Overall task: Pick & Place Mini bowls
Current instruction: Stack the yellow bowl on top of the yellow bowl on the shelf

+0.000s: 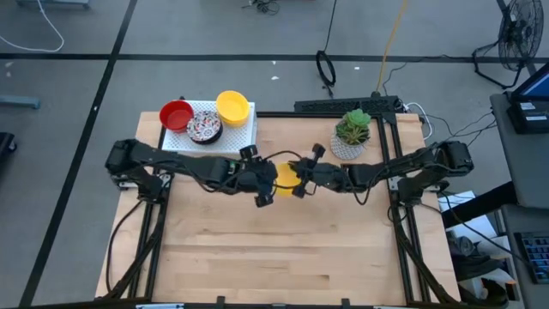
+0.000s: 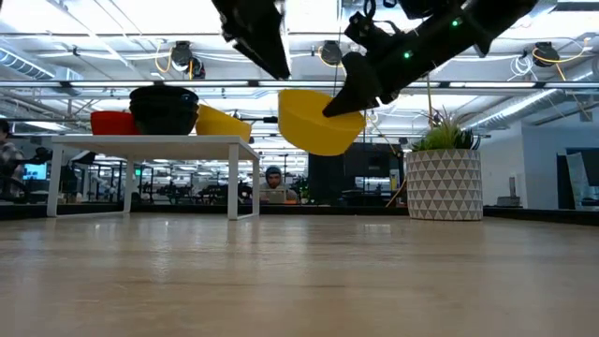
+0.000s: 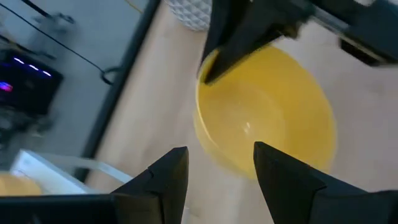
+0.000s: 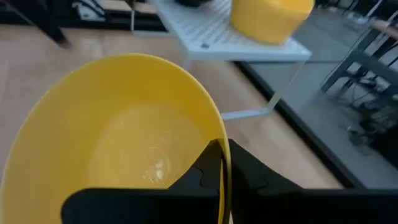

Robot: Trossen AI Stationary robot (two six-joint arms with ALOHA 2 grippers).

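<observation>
Above table (image 2: 299, 271), tilted yellow bowl (image 2: 314, 122), mouth upward.

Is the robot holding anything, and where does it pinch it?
Yes. The right claw pinches a yellow bowl by its rim, up in the air. The left claw is open and holds nothing.

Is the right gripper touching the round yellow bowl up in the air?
Touching. The right wrist view shows the right gripper shut on the round yellow bowl's rim, one finger inside, one outside. The low view shows it lifted.
</observation>
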